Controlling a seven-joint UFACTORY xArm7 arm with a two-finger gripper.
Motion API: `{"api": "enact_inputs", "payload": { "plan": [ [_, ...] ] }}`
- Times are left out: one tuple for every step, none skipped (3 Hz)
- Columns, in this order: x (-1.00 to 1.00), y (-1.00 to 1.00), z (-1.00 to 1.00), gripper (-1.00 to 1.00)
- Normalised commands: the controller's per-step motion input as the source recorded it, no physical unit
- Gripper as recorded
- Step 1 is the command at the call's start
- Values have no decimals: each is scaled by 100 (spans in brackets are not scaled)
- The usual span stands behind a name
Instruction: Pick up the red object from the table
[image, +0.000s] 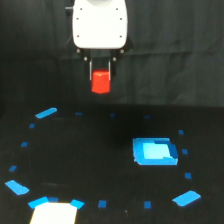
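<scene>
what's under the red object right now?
Nothing touches its underside: the red object hangs in the gripper, clear of the table. Below it is bare black surface. Its top is hidden between the fingers.

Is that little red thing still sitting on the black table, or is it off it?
Apart. The exterior view shows the red object held between the gripper fingers, high above the table.

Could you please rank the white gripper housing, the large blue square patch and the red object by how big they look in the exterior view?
1. White gripper housing
2. Large blue square patch
3. Red object

Apparent size only; their distances from the camera differ.
</scene>
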Motion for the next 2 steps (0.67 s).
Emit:
{"api": "enact_inputs", "payload": {
  "plan": [
    [5,-2,24,-96],
    [26,15,2,-100]
  ]
}}
